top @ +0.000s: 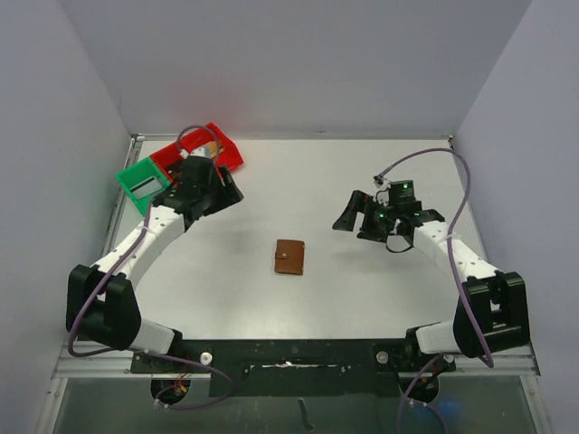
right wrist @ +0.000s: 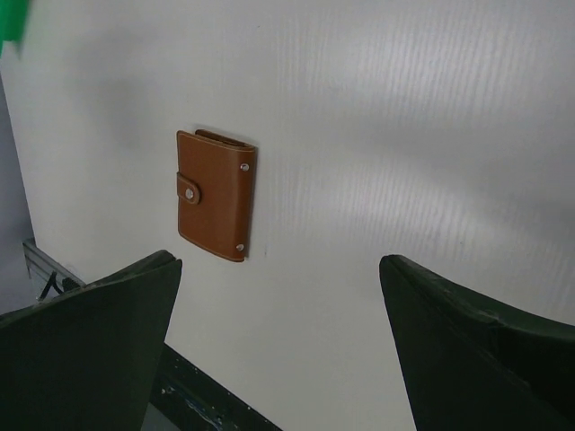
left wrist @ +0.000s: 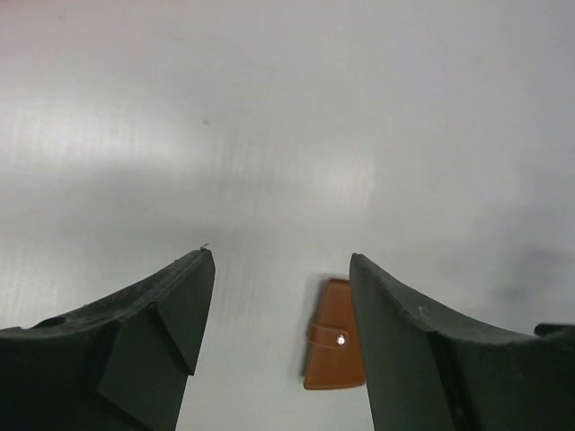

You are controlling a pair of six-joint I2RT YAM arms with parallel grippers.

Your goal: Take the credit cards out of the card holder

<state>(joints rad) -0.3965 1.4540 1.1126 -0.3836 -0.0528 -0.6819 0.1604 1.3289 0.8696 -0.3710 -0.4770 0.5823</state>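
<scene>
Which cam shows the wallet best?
Right wrist: the whole wallet is in view, closed, strap snapped, lying flat on the table. Top external shows it whole but small, mid-table. Left wrist shows only part, the rest behind a finger.

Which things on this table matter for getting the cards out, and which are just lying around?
For the job: the card holder, snapped shut mid-table; its cards are not visible.
Lying about: the red bin and the green bin, far left corner.
</scene>
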